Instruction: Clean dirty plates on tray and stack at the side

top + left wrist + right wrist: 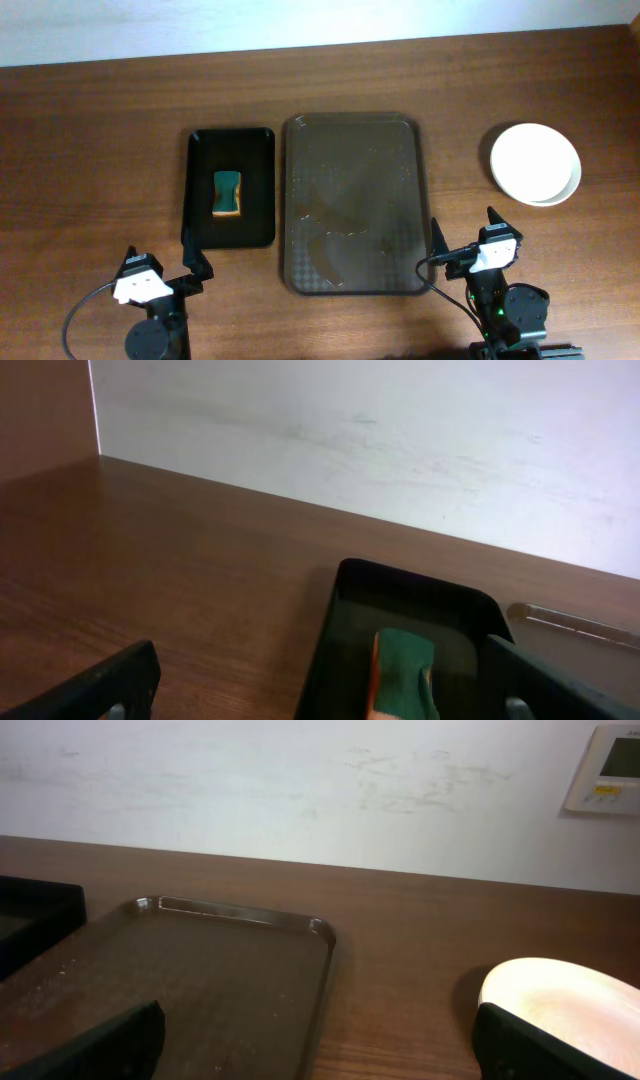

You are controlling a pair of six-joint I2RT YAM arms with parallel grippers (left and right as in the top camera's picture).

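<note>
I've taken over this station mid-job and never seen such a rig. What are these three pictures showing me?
You see two robot arms at a wooden table, each ending in a two-finger gripper. The overhead picture looks straight down from a fixed camera, and the arms sit at its bottom edge. The other two come from cameras on the wrists, so the dark shapes in their lower corners are each arm's own fingers. The left gripper and the right gripper are both open and hold nothing. On the table are a small black tray with a green sponge, the big brown tray with nothing on it but faint marks, and the white plates at the right, seemingly stacked.
</note>
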